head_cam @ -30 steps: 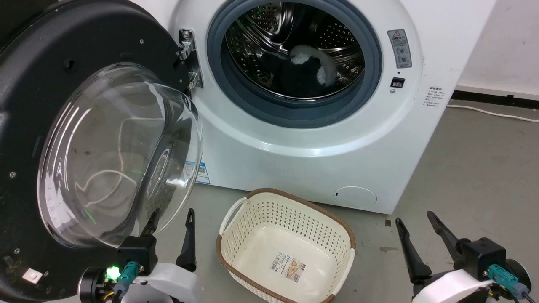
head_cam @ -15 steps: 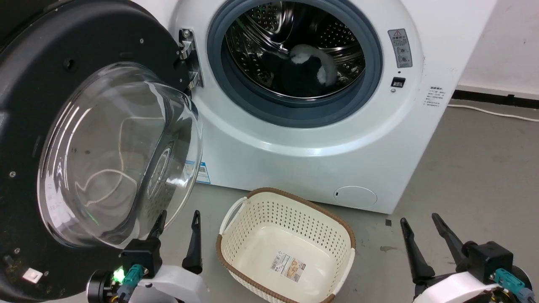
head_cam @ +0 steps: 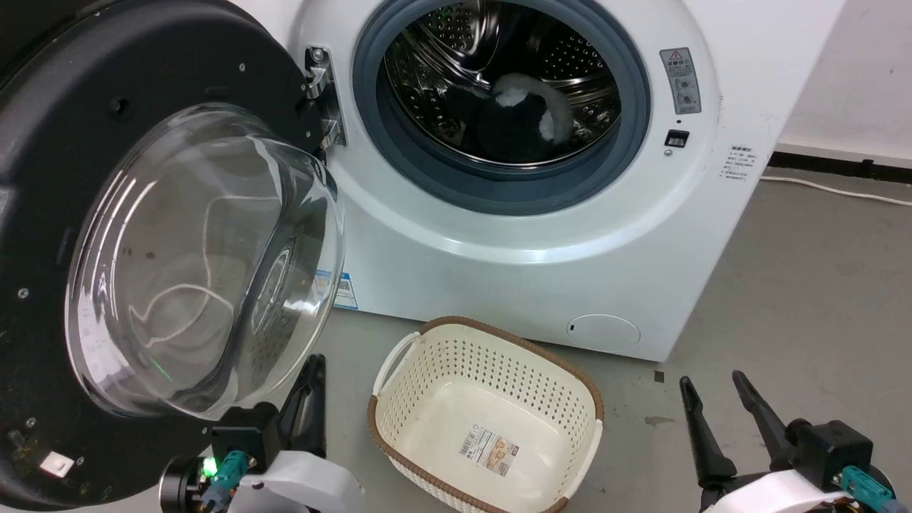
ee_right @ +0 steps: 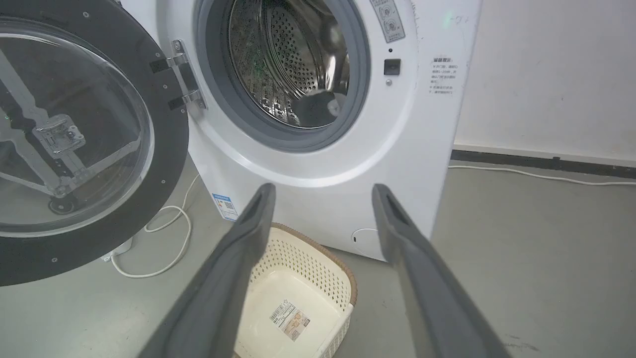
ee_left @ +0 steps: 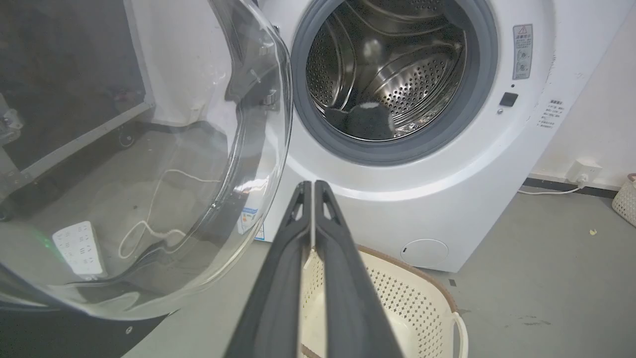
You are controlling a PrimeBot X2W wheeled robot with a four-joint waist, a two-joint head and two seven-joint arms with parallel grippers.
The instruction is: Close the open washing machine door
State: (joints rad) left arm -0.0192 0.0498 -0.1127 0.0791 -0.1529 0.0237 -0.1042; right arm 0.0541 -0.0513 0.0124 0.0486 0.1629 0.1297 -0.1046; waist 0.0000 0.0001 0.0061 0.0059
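Far left: the washing machine door [head_cam: 64, 164] stands swung wide open on its hinge [head_cam: 322, 92], inner face toward the head camera, glass bowl [head_cam: 199, 263] bulging out. The right wrist view sees it more side-on and adds a white cable [ee_right: 190, 233] looped on the floor [head_cam: 784, 285] below the door's lower rim.

Next, the left gripper [head_cam: 313, 370]: low, just beside the bottom edge of the glass bowl (touching or not, I cannot tell from the head view). Its own wrist view settles the fingers [ee_left: 278, 278]: pressed together along their length, nothing between them.

Centre: a cream laundry basket [head_cam: 491, 356] sits on the floor just in front of the washing machine [head_cam: 513, 271], a label [head_cam: 491, 449] on its bottom. Above it the drum [head_cam: 456, 71] is uncovered, with a dark bundle [head_cam: 506, 132] bearing a white patch lying inside.

Right: the right gripper [head_cam: 711, 381] hangs low over the floor, fingers spread apart and holding nothing, well apart from the machine. The left wrist view adds a wall socket [ee_left: 582, 170] to the right of the machine.
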